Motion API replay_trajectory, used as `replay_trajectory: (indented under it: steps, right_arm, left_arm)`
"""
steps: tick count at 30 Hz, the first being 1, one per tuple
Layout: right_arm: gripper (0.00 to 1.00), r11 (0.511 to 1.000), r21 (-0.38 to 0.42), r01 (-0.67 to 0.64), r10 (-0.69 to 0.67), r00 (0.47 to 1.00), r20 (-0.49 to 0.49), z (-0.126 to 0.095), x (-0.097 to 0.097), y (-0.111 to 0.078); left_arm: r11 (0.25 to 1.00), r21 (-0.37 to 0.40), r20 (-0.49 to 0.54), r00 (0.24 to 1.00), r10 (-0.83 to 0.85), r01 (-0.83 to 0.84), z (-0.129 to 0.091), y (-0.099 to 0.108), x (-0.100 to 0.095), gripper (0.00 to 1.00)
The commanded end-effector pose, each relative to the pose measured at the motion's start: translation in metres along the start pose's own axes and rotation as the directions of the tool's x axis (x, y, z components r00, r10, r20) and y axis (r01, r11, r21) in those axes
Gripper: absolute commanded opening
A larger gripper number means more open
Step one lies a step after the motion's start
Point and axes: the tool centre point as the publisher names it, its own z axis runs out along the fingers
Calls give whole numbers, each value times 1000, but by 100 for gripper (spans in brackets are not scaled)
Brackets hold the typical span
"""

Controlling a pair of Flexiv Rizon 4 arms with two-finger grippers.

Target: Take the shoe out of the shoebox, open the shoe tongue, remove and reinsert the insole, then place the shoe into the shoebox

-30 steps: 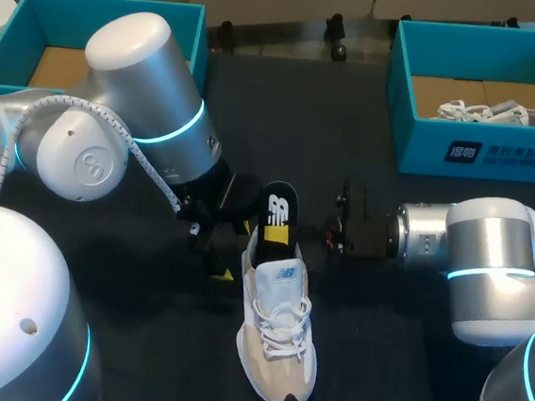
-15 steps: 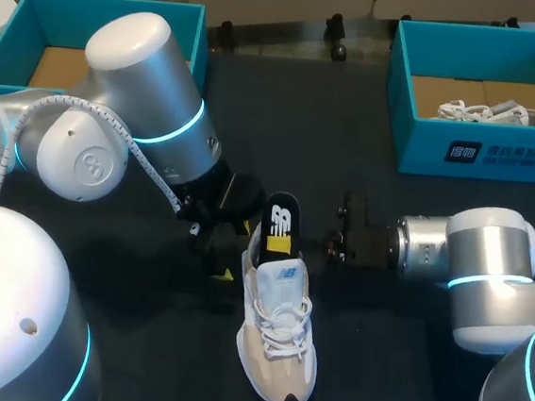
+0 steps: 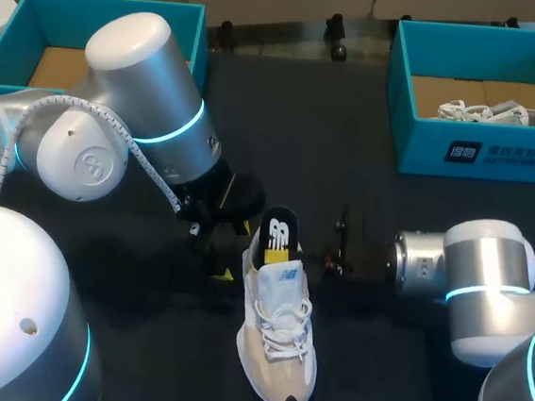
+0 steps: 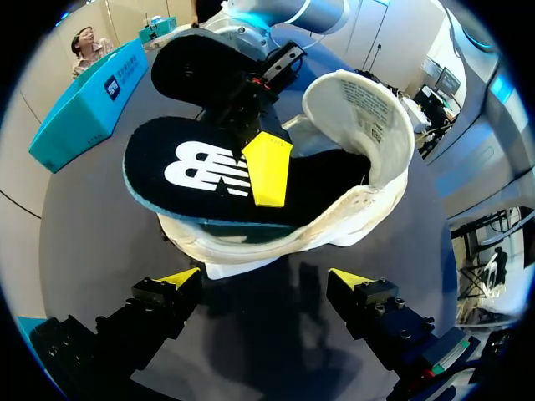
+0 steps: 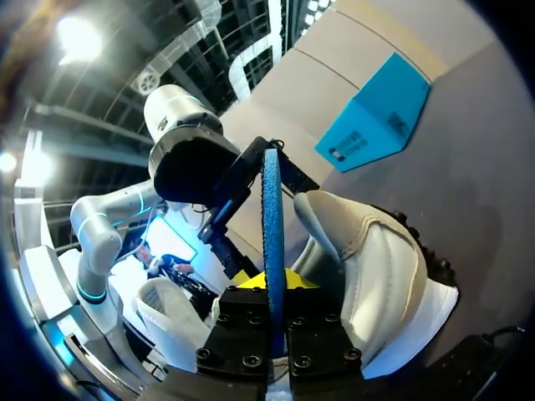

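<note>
A beige and white shoe lies on the dark table, its toe toward the near edge. A black insole with a white logo sticks up out of its heel opening. My right gripper comes in from the right and is shut on the insole. In the right wrist view the insole stands edge-on between the fingers of that gripper, with the shoe beside it. My left gripper is open just behind the shoe's heel, with nothing between its fingers. In the head view the left gripper is left of the heel.
A teal shoebox with a cardboard liner stands at the back left, partly behind my left arm. A second teal box at the back right holds another pale shoe.
My right arm has drawn toward the near edge and lowered the insole deeper into the shoe's heel opening. The left arm and the shoe have stayed put.
</note>
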Motion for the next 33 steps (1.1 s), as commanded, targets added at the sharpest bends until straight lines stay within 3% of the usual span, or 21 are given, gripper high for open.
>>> replay_trajectory:
  steps: [1, 7, 8, 9, 16, 33]
  right_arm:
    - [0, 1000, 1, -6, 6, 1000, -1, 1, -2, -7]
    - [0, 1000, -2, 1, -1, 1000, 3, -1, 1, -6]
    - [9, 1000, -3, 8, -8, 1000, 4, -1, 1, -5]
    - [26, 1000, -2, 14, -14, 1000, 3, -1, 1, -4]
    - [40, 999, 10, 45, -45, 999, 7, 1, 4, 5]
    - [33, 994, 25, 102, -103, 994, 22, 0, 10, 25]
  left_arm:
    - [1000, -1, 0, 1000, 1, -1, 1, 0, 0, 100]
    - [1000, -1, 0, 1000, 1, -1, 1, 0, 0, 100]
    - [1000, -1, 0, 1000, 1, -1, 1, 0, 0, 100]
    - [1000, -1, 0, 1000, 1, -1, 1, 0, 0, 100]
    - [1000, -1, 0, 1000, 1, -1, 1, 0, 0, 100]
    - [1000, -1, 0, 1000, 1, -1, 1, 0, 0, 100]
